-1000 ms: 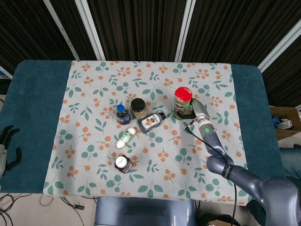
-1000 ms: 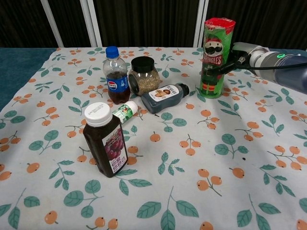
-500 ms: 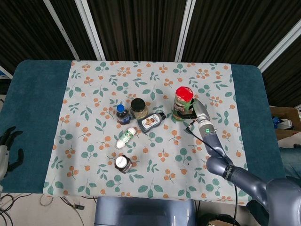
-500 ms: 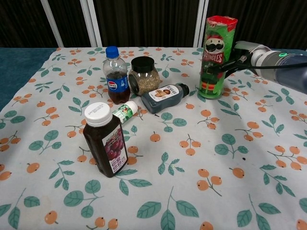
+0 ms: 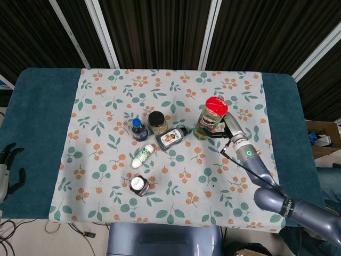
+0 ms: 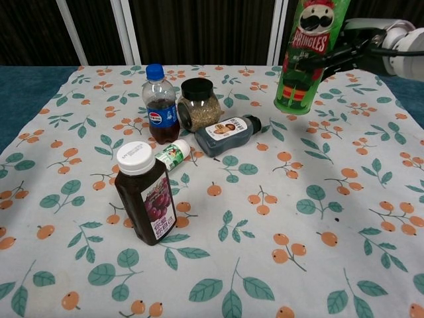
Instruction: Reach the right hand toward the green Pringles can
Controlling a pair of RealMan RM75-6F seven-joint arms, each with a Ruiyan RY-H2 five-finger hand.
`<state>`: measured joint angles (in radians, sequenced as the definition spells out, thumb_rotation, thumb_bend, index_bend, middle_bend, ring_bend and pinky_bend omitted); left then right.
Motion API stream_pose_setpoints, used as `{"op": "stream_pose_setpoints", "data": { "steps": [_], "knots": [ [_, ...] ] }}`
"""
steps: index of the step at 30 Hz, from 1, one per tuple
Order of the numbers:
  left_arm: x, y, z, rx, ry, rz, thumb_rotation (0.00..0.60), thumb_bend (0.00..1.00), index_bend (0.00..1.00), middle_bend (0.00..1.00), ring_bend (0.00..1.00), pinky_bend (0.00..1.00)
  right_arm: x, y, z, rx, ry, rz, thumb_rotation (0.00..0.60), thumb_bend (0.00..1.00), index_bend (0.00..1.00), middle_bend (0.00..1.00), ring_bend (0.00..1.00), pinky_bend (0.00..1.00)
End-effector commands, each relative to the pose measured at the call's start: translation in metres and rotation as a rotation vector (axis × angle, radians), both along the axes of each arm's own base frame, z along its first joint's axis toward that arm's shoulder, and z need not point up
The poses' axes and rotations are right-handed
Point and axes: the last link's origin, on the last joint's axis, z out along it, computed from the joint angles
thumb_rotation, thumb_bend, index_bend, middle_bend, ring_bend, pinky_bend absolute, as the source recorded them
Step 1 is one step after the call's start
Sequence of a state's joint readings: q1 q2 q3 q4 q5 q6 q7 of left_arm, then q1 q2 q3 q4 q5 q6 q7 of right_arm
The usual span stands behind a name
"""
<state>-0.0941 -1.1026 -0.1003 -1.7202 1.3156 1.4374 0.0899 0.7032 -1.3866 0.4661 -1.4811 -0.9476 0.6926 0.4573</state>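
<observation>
A big desk with a dark teal top is standing in the room. A white cloth with orange fruit and green leaves is lying over its middle. Behind it, dark curtains are hanging between slanting white bars. Cables are lying on the pale floor.

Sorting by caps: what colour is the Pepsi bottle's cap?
Blue cap, clearest in the chest view.
</observation>
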Motion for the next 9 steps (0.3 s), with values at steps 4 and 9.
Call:
{"op": "stream_pose_setpoints", "data": {
  "steps": [4, 9],
  "knots": [
    [0.001, -0.001, -0.003, -0.008, 0.010, -0.003, 0.600, 0.55, 0.20, 0.08, 0.17, 0.06, 0.004, 0.026, 0.040, 0.018, -0.081, 0.003, 0.600, 0.56, 0.44, 0.42, 0.44, 0.36],
    [0.001, -0.001, -0.002, 0.004, 0.009, -0.003, 0.600, 0.55, 0.20, 0.08, 0.17, 0.06, 0.009, 0.041, 0.058, 0.011, -0.101, 0.014, 0.600, 0.55, 0.45, 0.42, 0.44, 0.36]
  ]
}}
